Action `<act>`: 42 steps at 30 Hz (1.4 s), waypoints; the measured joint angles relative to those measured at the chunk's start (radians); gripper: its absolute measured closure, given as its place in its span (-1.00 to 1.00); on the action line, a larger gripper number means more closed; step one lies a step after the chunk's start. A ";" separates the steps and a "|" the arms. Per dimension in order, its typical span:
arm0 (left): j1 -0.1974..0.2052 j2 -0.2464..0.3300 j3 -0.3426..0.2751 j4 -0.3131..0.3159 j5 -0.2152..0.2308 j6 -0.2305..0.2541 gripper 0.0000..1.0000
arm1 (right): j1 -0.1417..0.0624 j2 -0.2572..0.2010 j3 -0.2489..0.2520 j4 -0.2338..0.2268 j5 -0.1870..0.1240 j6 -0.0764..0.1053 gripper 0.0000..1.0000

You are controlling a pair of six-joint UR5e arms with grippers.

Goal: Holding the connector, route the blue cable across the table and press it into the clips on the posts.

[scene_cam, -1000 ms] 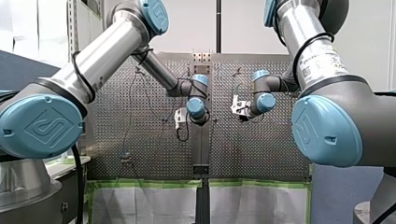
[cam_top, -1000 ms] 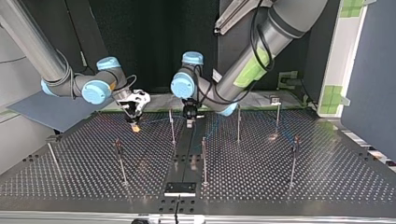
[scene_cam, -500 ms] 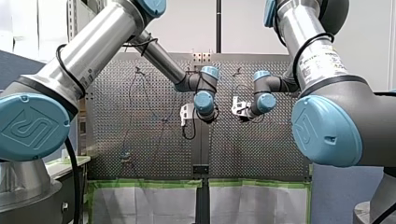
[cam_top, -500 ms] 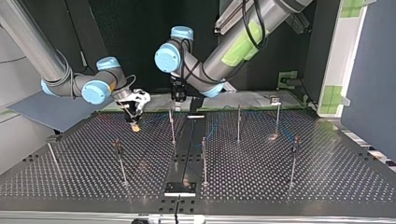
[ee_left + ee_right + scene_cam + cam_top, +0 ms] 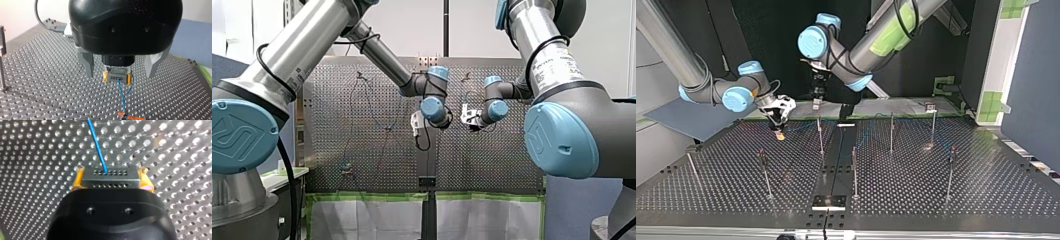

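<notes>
My left pincer (image 5: 119, 75) hung empty; my right pincer (image 5: 111, 182) gripped the connector (image 5: 110, 173).
In the front view's middle they stood side by side. The left's metal fingers (image 5: 88, 63) were spread wide; the right's yellow pads (image 5: 77, 181) were closed on the connector low over the bench (image 5: 916, 200), the blue cable (image 5: 97, 145) running ahead from it.

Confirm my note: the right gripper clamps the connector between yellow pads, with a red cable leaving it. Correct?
Not quite: the cable is blue, not red, as the right wrist view shows. The right gripper does clamp the connector between yellow pads.
</notes>
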 joint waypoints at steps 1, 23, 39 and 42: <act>-0.003 -0.007 0.006 -0.001 0.000 0.001 -1.00 | -0.001 0.000 0.000 0.004 0.000 -0.002 1.00; -0.030 -0.168 0.202 -0.089 -0.032 -0.001 -1.00 | -0.025 0.000 0.000 0.017 -0.012 -0.007 1.00; -0.028 -0.229 0.349 -0.128 -0.045 0.003 -1.00 | -0.026 0.000 0.000 0.016 -0.027 -0.005 1.00; -0.022 -0.252 0.373 -0.138 -0.050 0.003 -1.00 | -0.026 0.000 0.000 0.017 -0.029 -0.005 1.00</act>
